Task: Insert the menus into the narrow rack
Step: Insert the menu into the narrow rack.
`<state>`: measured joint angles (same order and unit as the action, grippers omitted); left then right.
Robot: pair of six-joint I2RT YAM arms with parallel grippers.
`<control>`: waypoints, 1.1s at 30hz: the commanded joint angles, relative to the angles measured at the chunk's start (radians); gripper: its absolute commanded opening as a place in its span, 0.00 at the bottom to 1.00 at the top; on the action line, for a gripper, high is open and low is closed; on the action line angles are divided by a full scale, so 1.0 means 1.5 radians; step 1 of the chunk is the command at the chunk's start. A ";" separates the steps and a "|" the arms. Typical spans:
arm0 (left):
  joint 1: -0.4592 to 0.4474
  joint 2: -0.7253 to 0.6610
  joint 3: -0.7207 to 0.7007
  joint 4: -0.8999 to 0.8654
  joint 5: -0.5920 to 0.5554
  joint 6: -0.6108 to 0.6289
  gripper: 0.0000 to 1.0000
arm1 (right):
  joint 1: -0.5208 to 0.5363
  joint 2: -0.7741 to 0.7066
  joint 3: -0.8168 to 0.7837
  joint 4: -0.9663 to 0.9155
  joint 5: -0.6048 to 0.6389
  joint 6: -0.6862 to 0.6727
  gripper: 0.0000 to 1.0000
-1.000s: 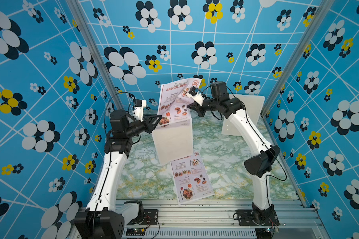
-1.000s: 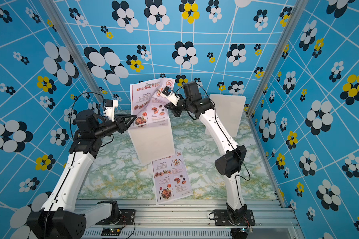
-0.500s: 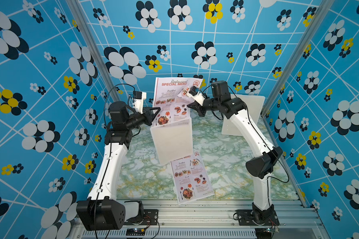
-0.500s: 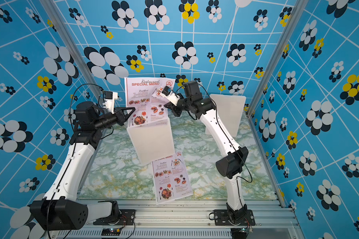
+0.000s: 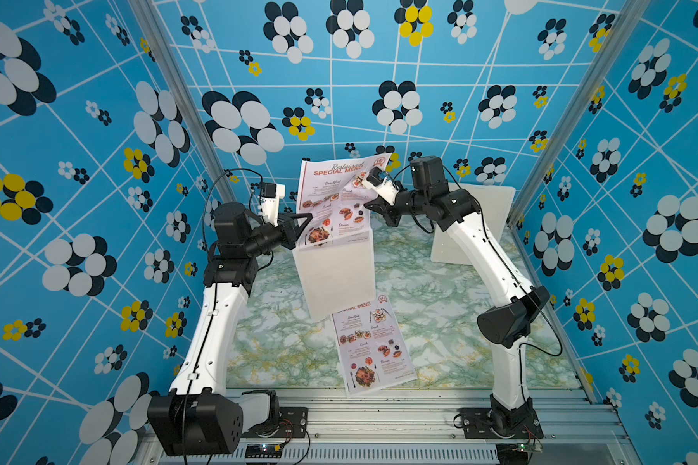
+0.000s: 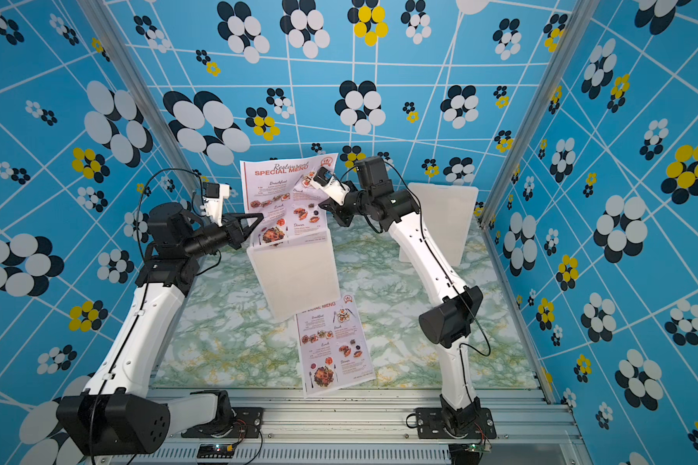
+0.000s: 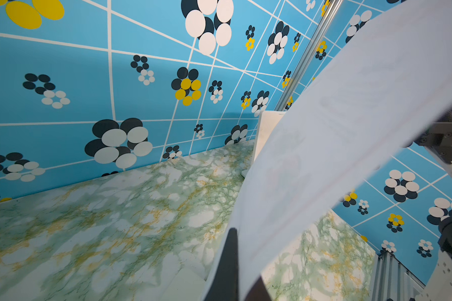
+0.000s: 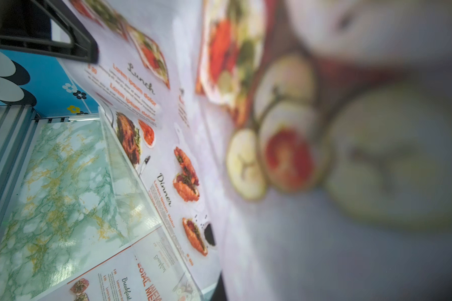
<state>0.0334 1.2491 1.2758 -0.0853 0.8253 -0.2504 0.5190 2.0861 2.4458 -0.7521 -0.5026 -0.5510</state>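
Here, the upright menu (image 5: pixel 333 197) is a thin, shiny, pale pink sheet with red words and little food pictures; it stands above the rack (image 5: pixel 335 273), long side going up and down, red heading at the top; it bends a little, and its top corner by the right arm curls; its bottom edge meets the top of the rack, but I cannot tell if it has slipped inside; the left gripper (image 5: pixel 305 223) pinches its left edge low down, jaws closed tight on the sheet; the right gripper (image 5: pixel 365 203) pinches the other edge higher up, jaws closed on it too; the rack is a tall, flat, milky white box in the middle of the table (image 5: pixel 440 322), which is smooth with a green and yellow marble look; the second menu (image 5: pixel 369 346) lies flat just in front of the rack, long side running from the rack to the front rail, heading end partly hidden by the rack; a white board (image 5: pixel 472 225) stands at the back; only the left wrist view shows the back of the upright menu (image 7: pixel 337 156), plain and white; only the right wrist view shows the print up close, "Lunch" and "Dinner" sharp and the nearest pictures blurry, and there the rack (image 8: pixel 131 182) wall looks clear like glass.
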 commanded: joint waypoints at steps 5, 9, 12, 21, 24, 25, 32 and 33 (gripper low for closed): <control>0.005 -0.024 -0.017 -0.011 -0.005 0.004 0.00 | 0.000 0.024 0.039 0.001 0.009 -0.001 0.05; 0.005 -0.032 -0.028 -0.010 -0.007 0.000 0.00 | 0.001 0.029 0.042 0.005 0.010 -0.002 0.06; 0.005 -0.043 -0.040 -0.007 -0.010 -0.001 0.00 | 0.001 0.030 0.045 0.006 0.011 -0.003 0.06; 0.006 -0.072 -0.072 -0.011 -0.019 0.003 0.00 | 0.006 0.032 0.048 0.011 0.017 -0.006 0.07; 0.006 -0.074 -0.074 -0.012 -0.019 0.002 0.00 | 0.006 0.038 0.056 0.008 0.031 -0.011 0.07; 0.006 -0.075 -0.074 -0.013 -0.020 0.002 0.00 | 0.006 0.040 0.059 0.007 0.036 -0.014 0.06; 0.006 -0.069 -0.069 -0.002 -0.020 -0.011 0.00 | 0.006 0.048 0.075 0.015 0.045 -0.014 0.06; 0.006 -0.069 -0.069 -0.001 -0.019 -0.013 0.00 | 0.006 0.051 0.081 0.013 0.041 -0.012 0.06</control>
<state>0.0334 1.1564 1.1790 -0.0818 0.7986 -0.2550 0.5392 2.1403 2.5225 -0.7525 -0.4885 -0.5659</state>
